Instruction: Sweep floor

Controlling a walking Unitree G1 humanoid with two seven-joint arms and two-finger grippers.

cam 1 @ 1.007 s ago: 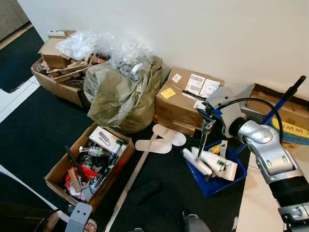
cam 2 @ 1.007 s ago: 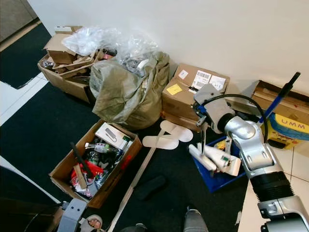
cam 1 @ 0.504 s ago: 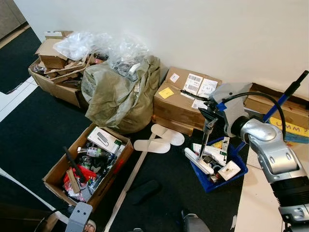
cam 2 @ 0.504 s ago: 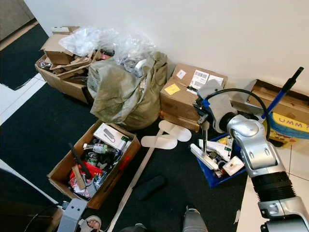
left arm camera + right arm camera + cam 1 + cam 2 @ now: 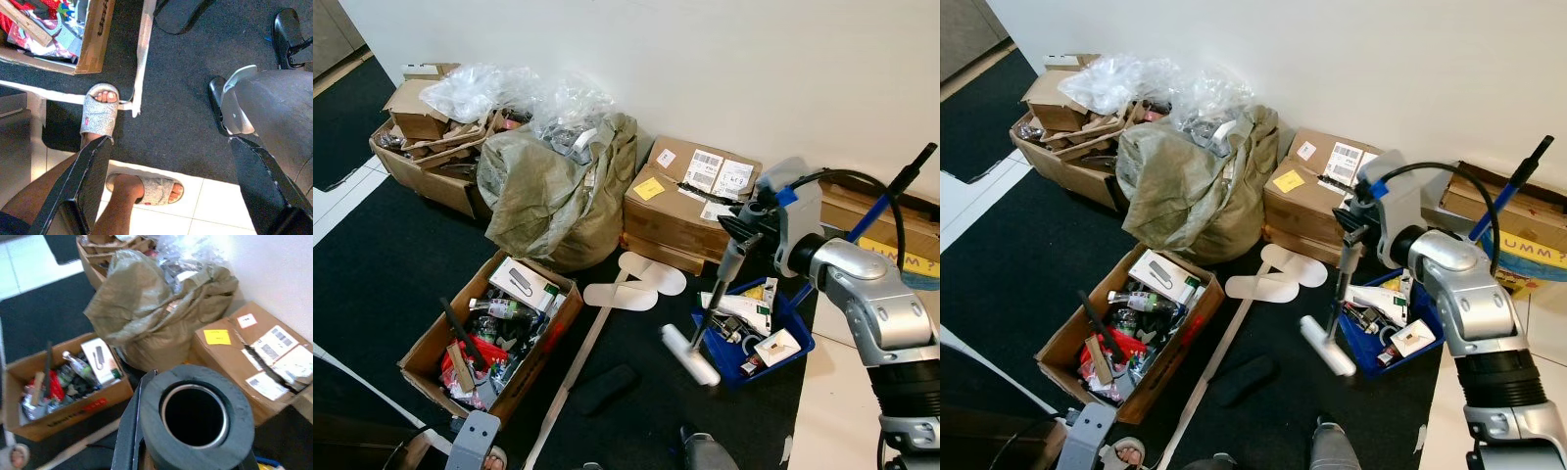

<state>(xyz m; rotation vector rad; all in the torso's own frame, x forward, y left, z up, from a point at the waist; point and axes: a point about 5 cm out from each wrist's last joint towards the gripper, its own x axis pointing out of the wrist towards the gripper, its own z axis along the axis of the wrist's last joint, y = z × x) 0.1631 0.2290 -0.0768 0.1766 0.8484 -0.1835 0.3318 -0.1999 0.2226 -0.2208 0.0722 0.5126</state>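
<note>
Nearest me, my left gripper (image 5: pixel 166 186) hangs idle well above the floor (image 5: pixel 166 98), jaws spread wide with nothing between them; beneath it I see a person's feet in grey slippers (image 5: pixel 99 113).

Further out, my right gripper (image 5: pixel 736 245) is closed around the top of a grey sweeper handle (image 5: pixel 718 289). The wrist view looks straight down the hollow end of that tube (image 5: pixel 194 416) with a black finger pressed along its side. The shaft slopes down to a white sweeper head (image 5: pixel 690 354), which hangs above the dark carpet just in front of the blue bin (image 5: pixel 773 354) of odds and ends.

I judge the tool light and stiff, a thin tube with a small head, so it should steer easily. But held at its very tip it may twist or swing in the jaws; a hold lower on the shaft would give firmer control.

Beyond lie two white slipper insoles (image 5: pixel 636 286), then cardboard boxes (image 5: pixel 690 201) and an olive sack (image 5: pixel 553 191) against the wall.
</note>
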